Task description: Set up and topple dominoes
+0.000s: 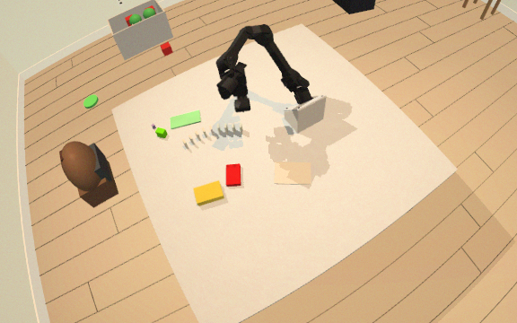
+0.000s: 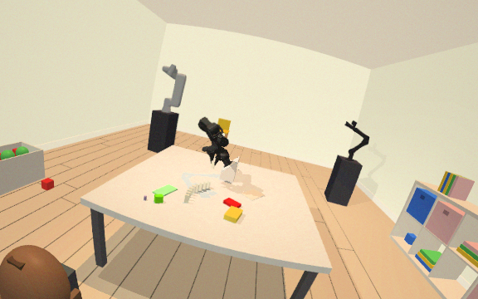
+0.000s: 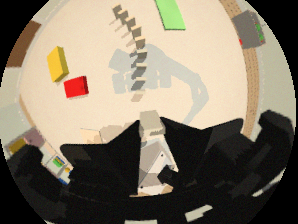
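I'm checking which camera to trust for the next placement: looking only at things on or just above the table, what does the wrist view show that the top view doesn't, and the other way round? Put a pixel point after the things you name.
Only wrist: the pale domino (image 3: 152, 121) between the gripper's (image 1: 241, 106) (image 2: 212, 161) (image 3: 152, 126) fingertips.

Only top: the small bright green cube (image 1: 162, 133) (image 2: 158, 198) and the tiny purple item (image 1: 153, 126) (image 2: 145, 198) beside it.

Both: the standing row of dominoes (image 1: 205, 134) (image 2: 198, 188) (image 3: 140, 56), red block (image 1: 233, 175) (image 2: 231, 203) (image 3: 76, 87), yellow block (image 1: 208, 193) (image 2: 233, 214) (image 3: 57, 64) and light green panel (image 1: 186, 119) (image 2: 165, 190) (image 3: 171, 15).
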